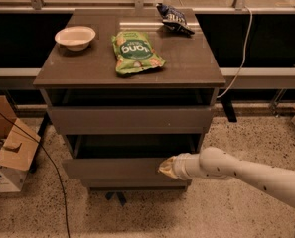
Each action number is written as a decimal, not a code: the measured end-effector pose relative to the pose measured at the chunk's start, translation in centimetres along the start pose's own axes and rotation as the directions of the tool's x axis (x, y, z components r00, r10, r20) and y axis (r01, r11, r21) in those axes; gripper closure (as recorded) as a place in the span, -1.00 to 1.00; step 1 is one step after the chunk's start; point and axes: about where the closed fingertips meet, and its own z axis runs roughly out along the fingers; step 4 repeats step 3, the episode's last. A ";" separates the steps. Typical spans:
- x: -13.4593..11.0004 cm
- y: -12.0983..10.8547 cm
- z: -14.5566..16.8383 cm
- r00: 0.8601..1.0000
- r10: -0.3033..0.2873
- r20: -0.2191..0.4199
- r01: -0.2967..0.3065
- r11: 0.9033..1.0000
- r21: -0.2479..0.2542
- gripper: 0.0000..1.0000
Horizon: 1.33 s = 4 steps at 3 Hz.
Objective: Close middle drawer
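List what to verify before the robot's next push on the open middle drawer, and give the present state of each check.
1. Hand at the middle drawer: ok, it is against the right part of the front.
2. Correct drawer, not the topmost drawer front above: ok.
3. Middle drawer shut: not ok, it is pulled out.
4. Nothing sticking up inside it: cannot tell, the interior is dark.
5. Green bag and bowl out of the way: ok, both lie on the cabinet top.

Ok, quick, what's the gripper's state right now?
Gripper: at the right end of the middle drawer front; open or closed cannot be told.
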 end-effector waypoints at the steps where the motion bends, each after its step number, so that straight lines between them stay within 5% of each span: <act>1: 0.0 0.2 0.1 1.000 0.000 0.000 0.000 1.000 -0.004 -0.56; 2: -0.1 0.3 0.3 1.000 0.000 0.001 0.000 1.000 -0.008 -1.00; 4: -0.1 0.3 0.3 1.000 0.000 0.001 0.000 1.000 -0.008 -1.00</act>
